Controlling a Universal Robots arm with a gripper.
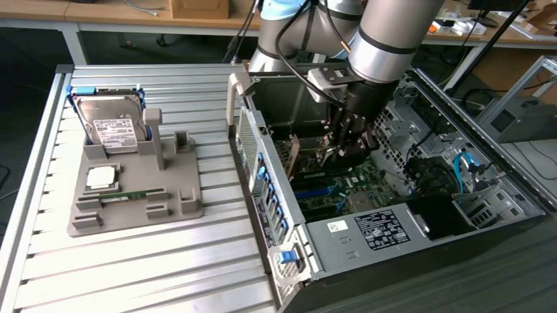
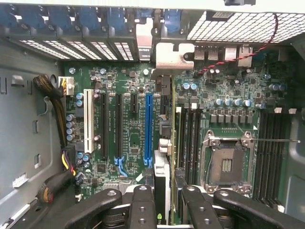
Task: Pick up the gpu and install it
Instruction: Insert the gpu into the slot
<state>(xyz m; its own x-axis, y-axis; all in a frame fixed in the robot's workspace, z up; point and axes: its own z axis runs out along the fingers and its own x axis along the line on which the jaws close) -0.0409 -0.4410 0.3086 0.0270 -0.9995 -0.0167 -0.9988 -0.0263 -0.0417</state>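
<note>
The gpu (image 2: 166, 102) stands on edge inside the open computer case (image 1: 348, 251), over the motherboard (image 2: 133, 76) just beside the blue slot (image 2: 148, 124). Its silver bracket (image 2: 167, 55) is at the case's rear wall. The gripper (image 2: 169, 195) is clamped on the card's upper edge. On the worktop (image 1: 130, 261), a grey tray (image 1: 182, 189) holding a hard drive (image 1: 113, 127) sits well apart from the case.

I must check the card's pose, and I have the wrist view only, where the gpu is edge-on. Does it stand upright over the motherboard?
Observer: It looks upright; the exterior view shows the metal bracket of the gpu.
Operator: What lies outside the computer case?
Observer: A hard drive stands in the gray parts holder, on the exterior view's left of the case.
Operator: Anything more there?
Observer: A green memory stick stands on edge in the holder.
</note>
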